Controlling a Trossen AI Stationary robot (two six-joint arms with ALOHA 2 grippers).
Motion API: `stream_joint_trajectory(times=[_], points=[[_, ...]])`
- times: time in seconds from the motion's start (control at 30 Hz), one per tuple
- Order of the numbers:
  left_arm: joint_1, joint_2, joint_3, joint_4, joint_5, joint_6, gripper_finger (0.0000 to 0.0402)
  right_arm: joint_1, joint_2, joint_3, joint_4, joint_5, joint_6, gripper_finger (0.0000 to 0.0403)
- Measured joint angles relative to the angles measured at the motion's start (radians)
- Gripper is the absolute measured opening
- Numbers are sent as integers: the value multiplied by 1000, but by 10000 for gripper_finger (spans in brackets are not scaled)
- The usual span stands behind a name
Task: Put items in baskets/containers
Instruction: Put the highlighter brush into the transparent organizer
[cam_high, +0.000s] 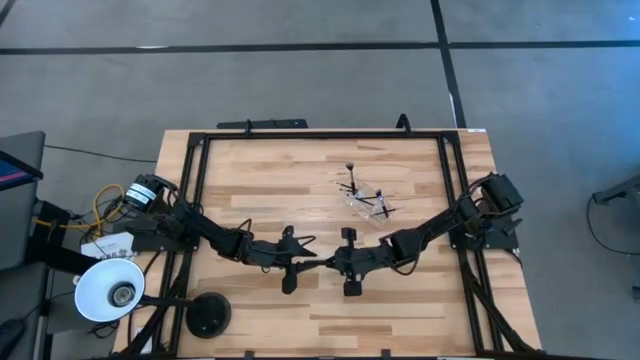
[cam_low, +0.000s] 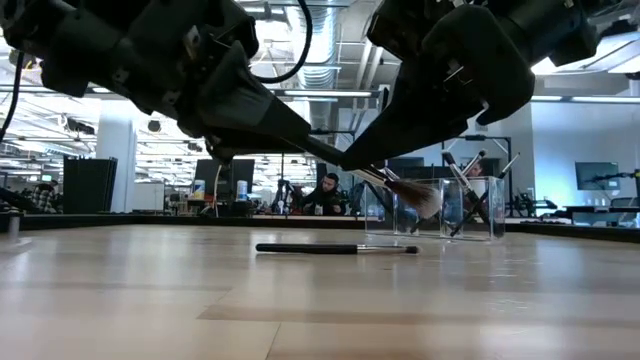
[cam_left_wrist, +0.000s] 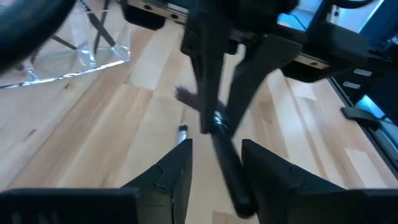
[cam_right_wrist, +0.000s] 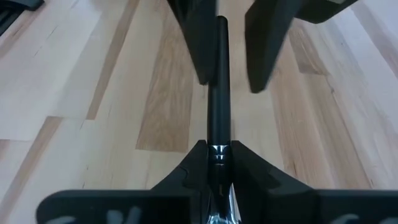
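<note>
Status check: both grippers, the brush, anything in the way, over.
Right gripper shut on brush at mid-table. Left gripper open around its handle end. Second brush flat on table. Cup clear of both arms.

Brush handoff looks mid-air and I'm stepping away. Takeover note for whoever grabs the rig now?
Right gripper: fingers shut on the held brush near its ferrule, above the middle of the table.
Left gripper: fingers open on either side of that brush's handle, not gripping.
Clear cup: upright beyond the grippers, with several brushes standing in it.
Done: the brushes in the cup.
Left: the held brush, plus one loose brush lying flat on the table.
</note>
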Motion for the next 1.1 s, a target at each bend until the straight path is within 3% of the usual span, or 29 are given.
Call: stream_joint_trajectory(times=[0.43, 0.63, 0.77, 0.93, 1.1], points=[[20, 0, 0, -1, 25, 7, 42, 0, 0, 0, 16, 34, 1, 47], [20, 0, 0, 3, 21, 23, 41, 0, -1, 0, 17, 38, 0, 65], [19, 0, 0, 10, 10, 23, 41, 3, -14, 1, 16, 113, -3, 85], [17, 0, 0, 14, 18, 23, 41, 23, -120, 2, 13, 143, -52, 113], [18, -15, 0, 28, -21, 31, 41, 90, -328, 2, -64, 197, -98, 137]])
